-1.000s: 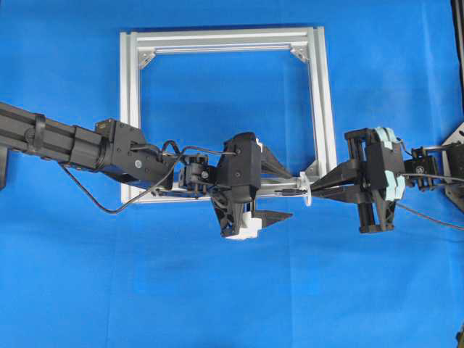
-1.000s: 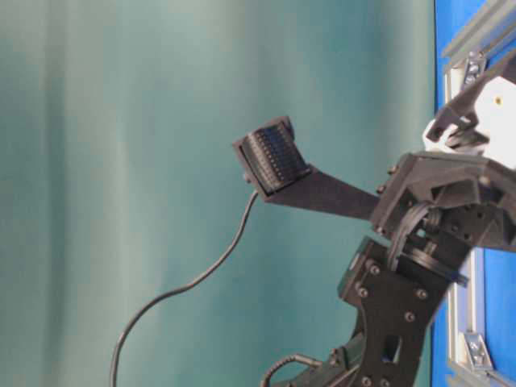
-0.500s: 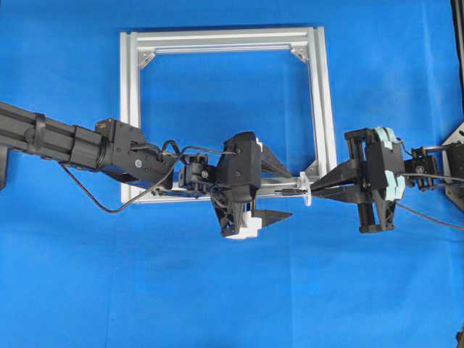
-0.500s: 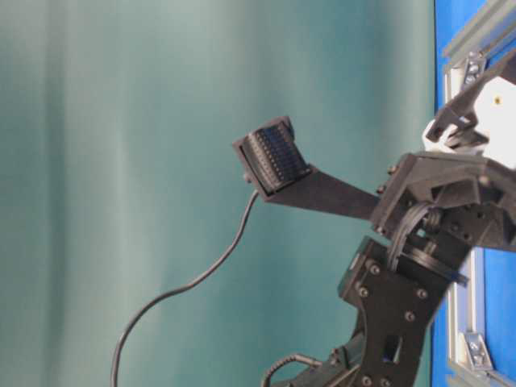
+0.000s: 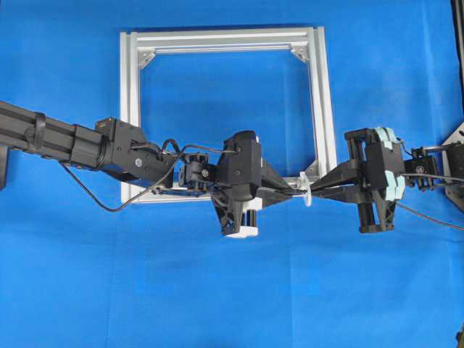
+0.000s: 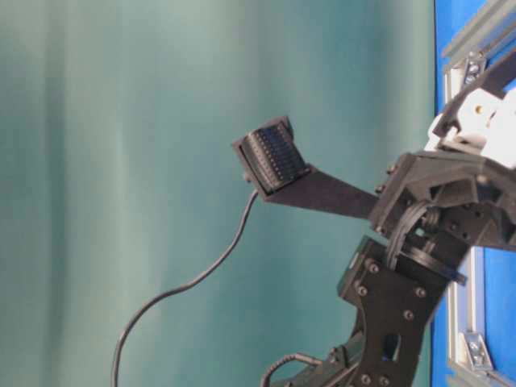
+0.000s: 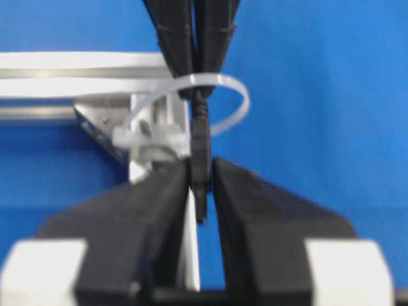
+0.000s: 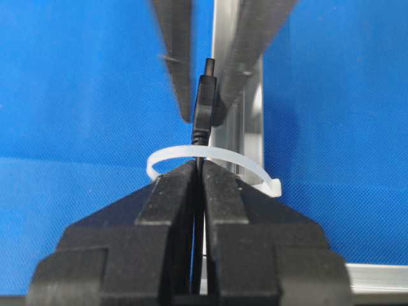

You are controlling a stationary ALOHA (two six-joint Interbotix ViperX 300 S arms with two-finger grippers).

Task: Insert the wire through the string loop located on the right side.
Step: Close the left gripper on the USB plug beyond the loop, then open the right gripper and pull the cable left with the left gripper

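The white string loop (image 5: 307, 190) stands at the near right corner of the silver frame (image 5: 217, 38). The black wire (image 8: 204, 102) passes through the string loop (image 8: 172, 153), plug tip on the far side. My right gripper (image 8: 199, 167) is shut on the wire just behind the loop, and its tips (image 5: 317, 190) touch the loop from the right. My left gripper (image 7: 201, 167) is shut on the plug (image 7: 200, 137), on the other side of the loop (image 7: 237, 105). Both grippers meet nose to nose at the loop, the left gripper (image 5: 288, 196) reaching in from the left.
Blue cloth covers the table (image 5: 217, 290). The left arm (image 5: 72, 145) lies across the frame's near bar and left corner. The frame's right bar (image 8: 239, 127) runs just beside the loop. The frame's corner bracket (image 7: 102, 124) sits by the loop.
My left gripper's fingers, wide apart before, have closed onto the plug end of the wire. The right gripper and the loop have stayed in place.
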